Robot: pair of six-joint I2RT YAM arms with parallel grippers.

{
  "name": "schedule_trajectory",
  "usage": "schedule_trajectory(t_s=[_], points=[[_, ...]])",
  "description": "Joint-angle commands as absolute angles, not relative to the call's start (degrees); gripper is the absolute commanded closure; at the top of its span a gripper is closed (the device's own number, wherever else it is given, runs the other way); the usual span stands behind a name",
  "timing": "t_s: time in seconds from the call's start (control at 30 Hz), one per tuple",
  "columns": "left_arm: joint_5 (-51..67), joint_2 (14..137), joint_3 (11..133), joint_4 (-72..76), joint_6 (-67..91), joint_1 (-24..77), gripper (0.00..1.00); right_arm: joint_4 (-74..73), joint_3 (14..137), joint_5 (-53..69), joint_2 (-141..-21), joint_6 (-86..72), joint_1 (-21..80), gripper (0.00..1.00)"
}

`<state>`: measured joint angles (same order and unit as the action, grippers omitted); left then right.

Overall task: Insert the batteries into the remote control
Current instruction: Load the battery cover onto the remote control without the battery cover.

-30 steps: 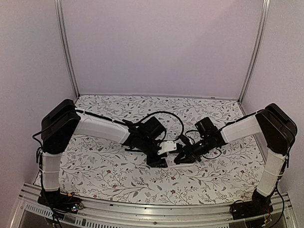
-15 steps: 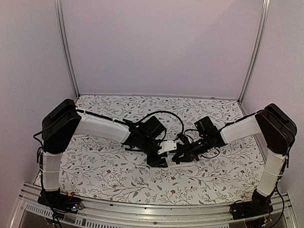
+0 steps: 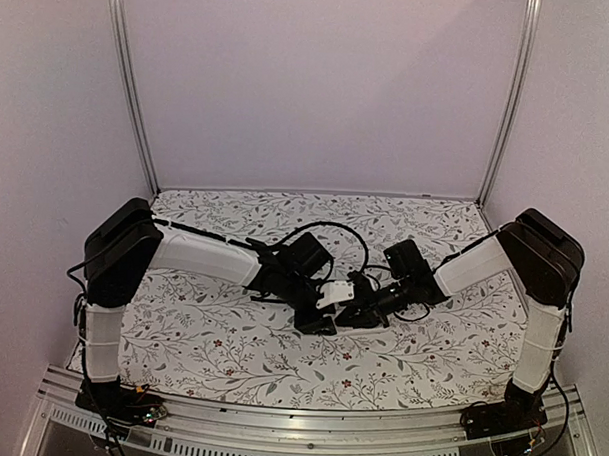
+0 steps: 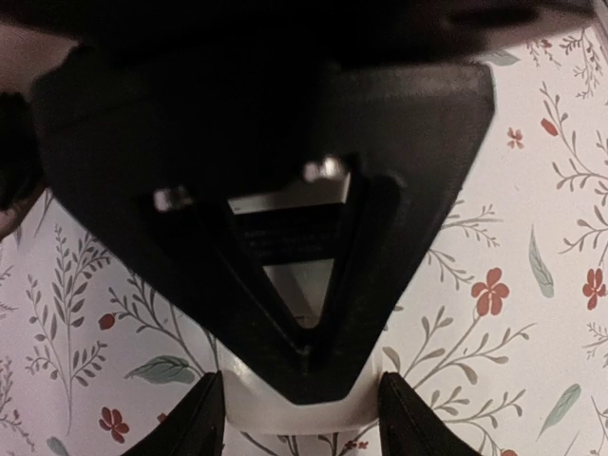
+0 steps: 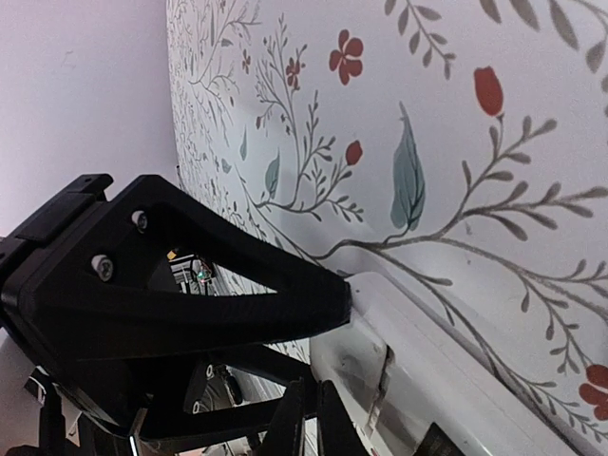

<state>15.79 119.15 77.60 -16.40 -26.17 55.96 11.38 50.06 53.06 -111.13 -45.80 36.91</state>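
Both arms are meeting at the remote control over the middle of the floral table.

The left gripper [image 4: 302, 425] is clamping the remote control [image 5: 427, 380] by its white body. In the left wrist view its two fingers [image 4: 204, 423] are pressing on either side of the remote's near end. I cannot tell whether the remote is resting on the table [image 3: 220, 345] or being held just above it. The right gripper [image 5: 309, 423] is hovering just over the remote, with its fingers pressed together, and I cannot tell whether anything is pinched between them. In the right wrist view a black triangular finger of the left gripper is lying against the remote's edge. From above, the two grippers are nearly touching across the remote, with black cables looping just behind it.
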Motion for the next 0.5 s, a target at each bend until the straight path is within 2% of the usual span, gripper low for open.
schedule_trajectory(t_s=[0.0,0.2,0.47], points=[[15.47,121.89,77.61,-16.54,-25.93,55.72,0.45,12.76,50.01,51.88,-113.47,-46.98,38.29,0.95],[14.99,121.71,77.45,-16.48,-25.94,55.79,0.41,12.59,49.16,49.97,-115.28,-47.5,38.34,0.95],[13.28,119.27,74.74,-13.26,-25.18,55.72,0.26,10.17,48.44,47.77,-116.22,-46.75,38.37,0.97]])
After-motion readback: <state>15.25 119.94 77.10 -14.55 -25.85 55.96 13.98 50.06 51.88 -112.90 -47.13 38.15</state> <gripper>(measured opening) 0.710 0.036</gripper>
